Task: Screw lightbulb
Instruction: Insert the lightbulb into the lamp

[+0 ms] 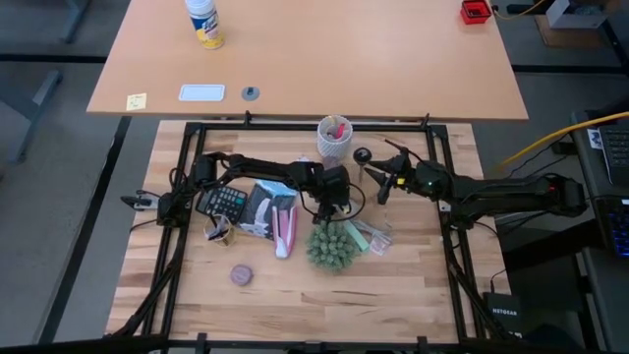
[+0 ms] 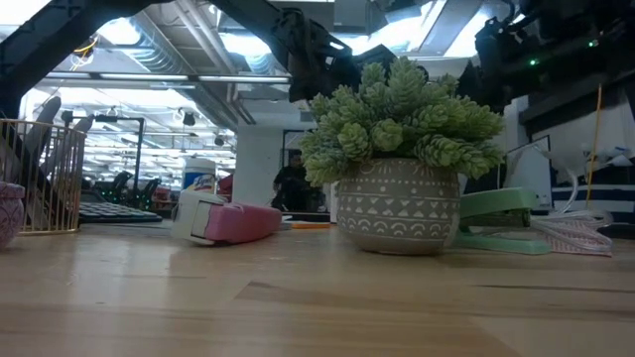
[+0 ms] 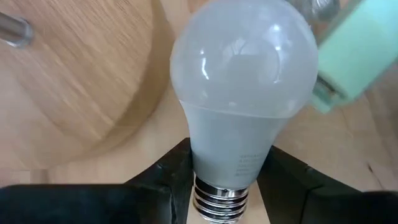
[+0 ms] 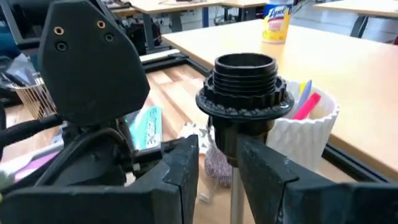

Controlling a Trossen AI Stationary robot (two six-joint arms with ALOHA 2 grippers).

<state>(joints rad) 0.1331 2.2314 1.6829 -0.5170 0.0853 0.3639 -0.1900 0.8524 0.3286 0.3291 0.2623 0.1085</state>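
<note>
The lightbulb [image 3: 244, 93] is clamped at its narrow neck, just above the silver screw base, between the fingers [image 3: 163, 180] of the left gripper [image 1: 332, 205], near the middle of the table [image 1: 393, 295], just at twelve o'clock of the potted plant [image 1: 330, 246]; the glass dome points away from the wrist. The black socket [image 4: 244, 84] is held by its stem in the part-open right gripper [image 1: 385, 184], at about two o'clock from the bulb, its threaded mouth facing up.

For the step to go well, the bulb's base would have to be turned toward the socket mouth and lined up on one axis before any turning; a tilted start would likely cross the threads; the grip on the smooth neck is judged liable to slip, so light pressure and short turns seem wise; the socket should be kept steady meanwhile.

Nearer things on the wooden table are a calculator [image 1: 224, 203], a pink stapler [image 1: 285, 232] and a mint-green stapler [image 2: 501, 220]; a white cup [image 1: 334, 140] of pens stands at twelve o'clock; beyond it a second, paler table [image 1: 393, 69] carries a wipes canister [image 1: 204, 22]; an office with ceiling lights is seen behind.
</note>
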